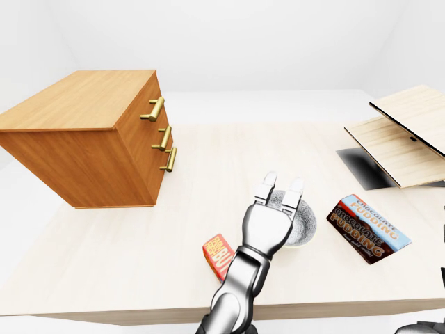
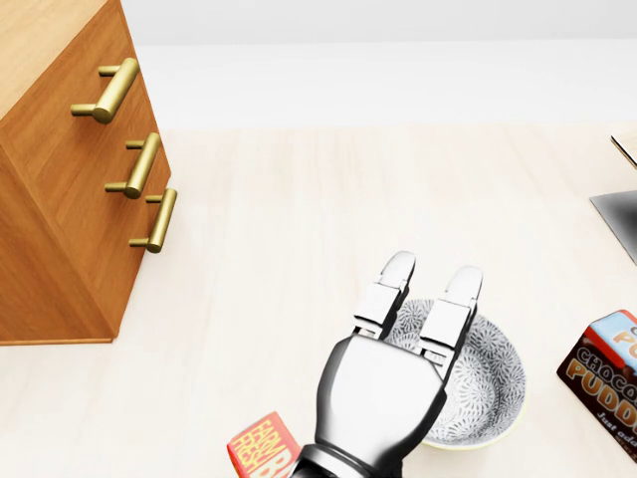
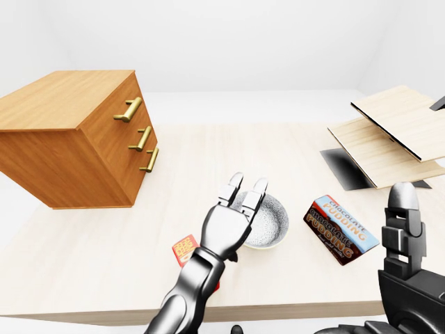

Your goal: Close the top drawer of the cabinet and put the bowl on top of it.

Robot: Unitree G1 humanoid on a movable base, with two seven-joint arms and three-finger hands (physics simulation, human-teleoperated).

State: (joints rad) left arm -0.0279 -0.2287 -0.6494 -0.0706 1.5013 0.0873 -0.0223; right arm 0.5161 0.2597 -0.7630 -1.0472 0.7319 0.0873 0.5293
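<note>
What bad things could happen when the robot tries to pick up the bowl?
1. The left hand lies over the bowl's rim with its fingers open, not gripping. Pressing down there might tip the bowl or push it away.
2. The red box sits right beside the wrist, so the arm could knock it.
3. The cabinet top is high, so a bowl lifted too low could hit its edge.
</note>
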